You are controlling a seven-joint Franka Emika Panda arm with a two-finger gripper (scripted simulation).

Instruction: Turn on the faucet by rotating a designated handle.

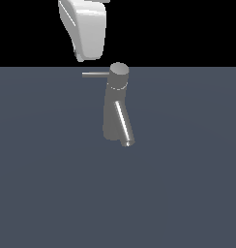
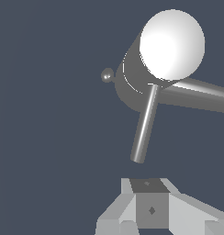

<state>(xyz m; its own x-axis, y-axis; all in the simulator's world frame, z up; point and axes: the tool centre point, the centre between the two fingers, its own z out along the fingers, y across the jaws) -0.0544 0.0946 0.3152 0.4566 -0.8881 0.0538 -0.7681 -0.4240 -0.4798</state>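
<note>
Plainly unmarked, the faucet (image 1: 116, 109) (handle (image 1: 95, 74) level) bears no writing.

- a flat, plain slate-blue floor (image 1: 187, 193) fills the lower part of the exterior view.
- above its straight horizon lies a featureless black backdrop (image 1: 187, 29).
- lighting is even and soft.

A flat, dark slate-blue worktop (image 1: 52, 193) fills the lower part of the exterior view. The grey faucet (image 1: 115, 114) stands directly on it, its tapered column rising upright from the surface.
</note>
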